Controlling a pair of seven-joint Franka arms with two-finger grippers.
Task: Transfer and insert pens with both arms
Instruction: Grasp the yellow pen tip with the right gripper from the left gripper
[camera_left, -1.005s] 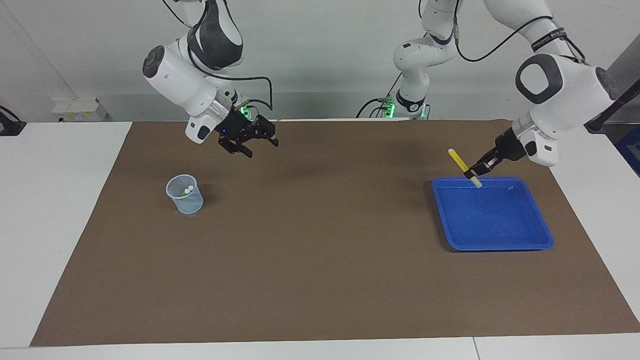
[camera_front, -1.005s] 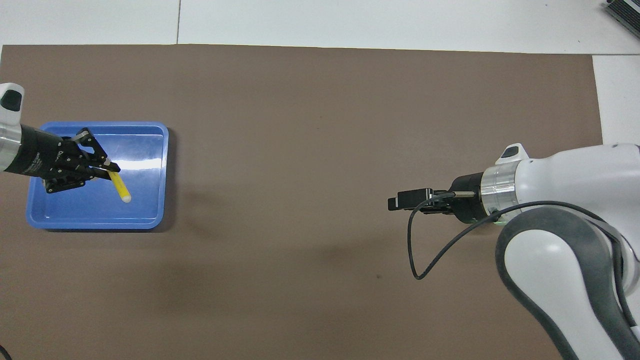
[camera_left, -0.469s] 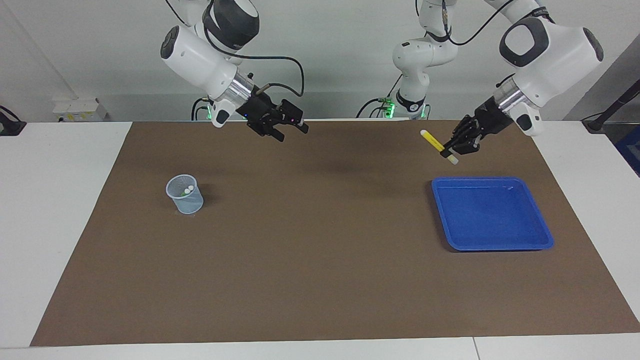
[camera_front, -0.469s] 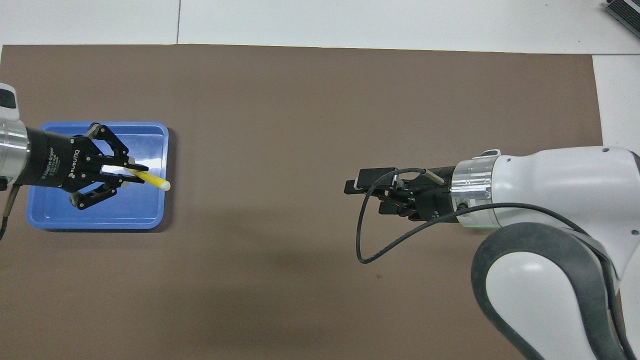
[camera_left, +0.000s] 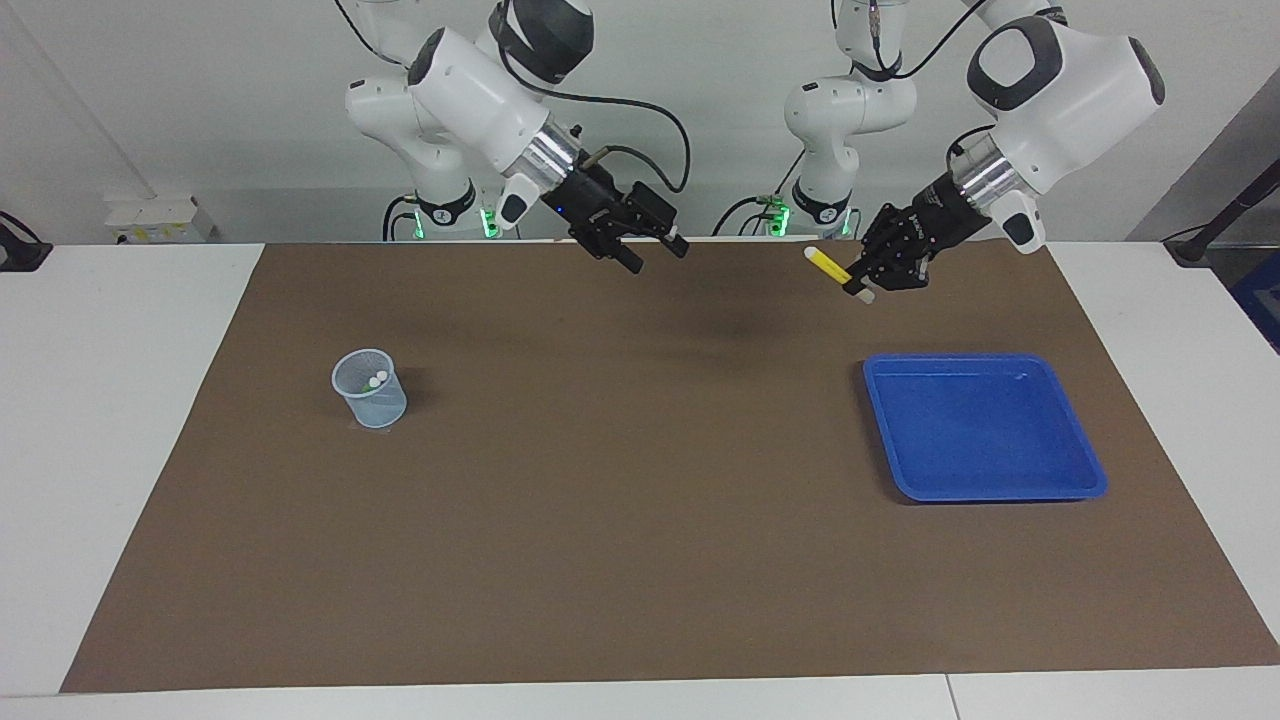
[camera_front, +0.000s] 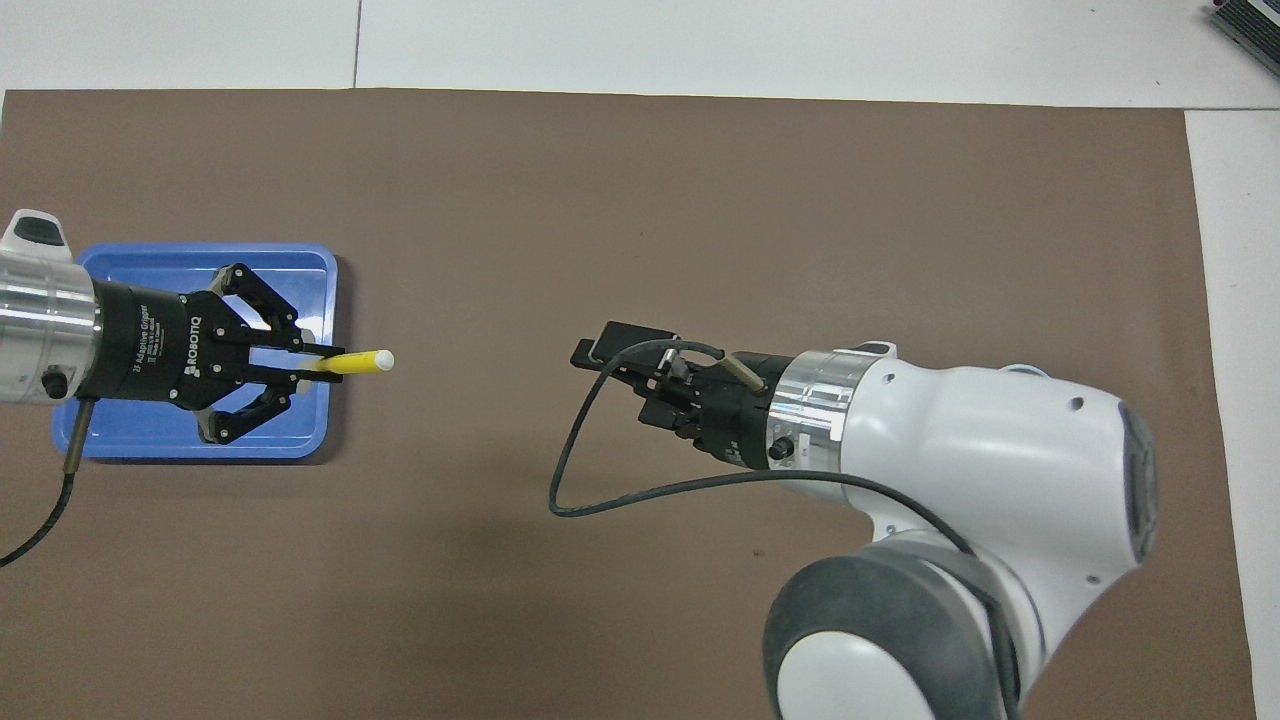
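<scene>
My left gripper (camera_left: 862, 285) is shut on the yellow pen (camera_left: 830, 266) and holds it up in the air over the brown mat, beside the blue tray's edge; in the overhead view the pen (camera_front: 355, 362) sticks out of the gripper (camera_front: 300, 362) toward the table's middle. My right gripper (camera_left: 655, 252) is open and empty, raised over the middle of the mat (camera_front: 620, 375), its fingers pointing toward the pen. Two whitish pen caps with a hint of green show inside a clear cup (camera_left: 369, 388). The purple pen's colour does not show.
The blue tray (camera_left: 985, 430) lies on the mat toward the left arm's end, with nothing in it; it also shows in the overhead view (camera_front: 180, 440). The brown mat (camera_left: 620, 520) covers most of the white table. The cup is hidden in the overhead view.
My left gripper lifted the yellow pen out of the tray and carried it toward the table's middle. My right gripper rose away from the cup and swung toward the middle.
</scene>
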